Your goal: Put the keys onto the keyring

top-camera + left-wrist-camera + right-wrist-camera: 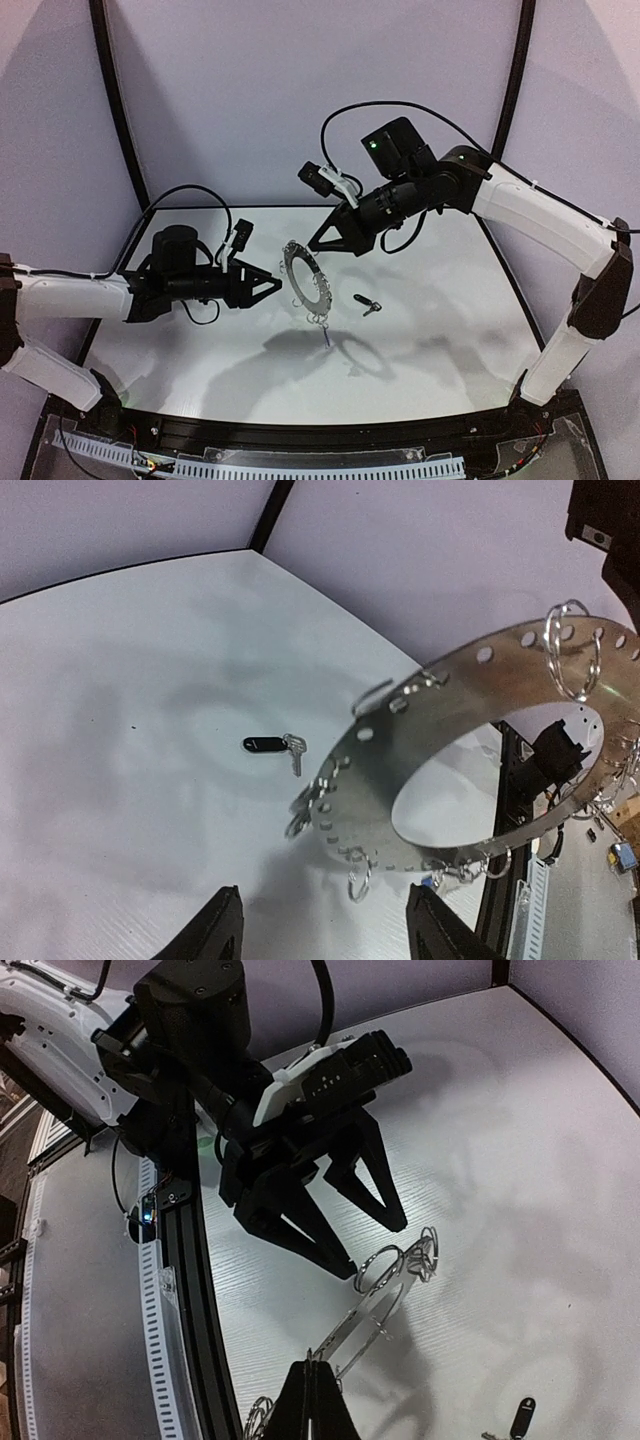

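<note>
Our right pincer [312, 1370] pinches the stiff grey metal keyring disc [380, 770]; we judge the black-headed key [272, 746] light, slippery: grip its head.

You're in a robotics lab cell: a white bench [200, 350] boxed in by plain lilac backdrop panels [300, 100] and black curved poles [113, 100], left arm [70, 297] and right arm [540, 215] bolted at its near edge beside slotted cable duct [330, 467].
</note>
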### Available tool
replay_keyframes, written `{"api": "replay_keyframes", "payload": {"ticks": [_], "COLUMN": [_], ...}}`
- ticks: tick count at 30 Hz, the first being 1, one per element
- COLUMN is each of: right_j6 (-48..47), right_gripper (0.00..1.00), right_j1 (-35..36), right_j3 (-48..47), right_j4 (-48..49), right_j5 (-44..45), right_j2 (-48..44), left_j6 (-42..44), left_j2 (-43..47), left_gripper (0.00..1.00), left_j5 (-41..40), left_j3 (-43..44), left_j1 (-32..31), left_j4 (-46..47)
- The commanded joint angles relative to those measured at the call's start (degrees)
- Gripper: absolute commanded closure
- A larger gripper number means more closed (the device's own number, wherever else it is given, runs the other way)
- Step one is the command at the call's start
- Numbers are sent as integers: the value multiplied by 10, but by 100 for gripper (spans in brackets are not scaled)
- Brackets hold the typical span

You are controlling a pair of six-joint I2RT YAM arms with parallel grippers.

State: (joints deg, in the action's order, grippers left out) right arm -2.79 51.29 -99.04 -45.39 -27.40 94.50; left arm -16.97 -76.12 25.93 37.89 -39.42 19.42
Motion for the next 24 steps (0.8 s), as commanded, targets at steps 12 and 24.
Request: {"api": "replay_keyframes", "payload": {"ticks": [12,24], "right_j6": [19,93], "right_gripper": [100,100], "right_j1": [5,5], "right_j3": [-4,-64], "right_j4": [14,9], "right_j5": [-24,-24], "right_j2": [-26,-24], "left_j6": [17,67], "left_j2": [-60,-42], "left_gripper": [40,40], "left_j5": [95,176], "left_j3": [21,22], "left_j1": [0,-1], "left_j4": [44,10]}}
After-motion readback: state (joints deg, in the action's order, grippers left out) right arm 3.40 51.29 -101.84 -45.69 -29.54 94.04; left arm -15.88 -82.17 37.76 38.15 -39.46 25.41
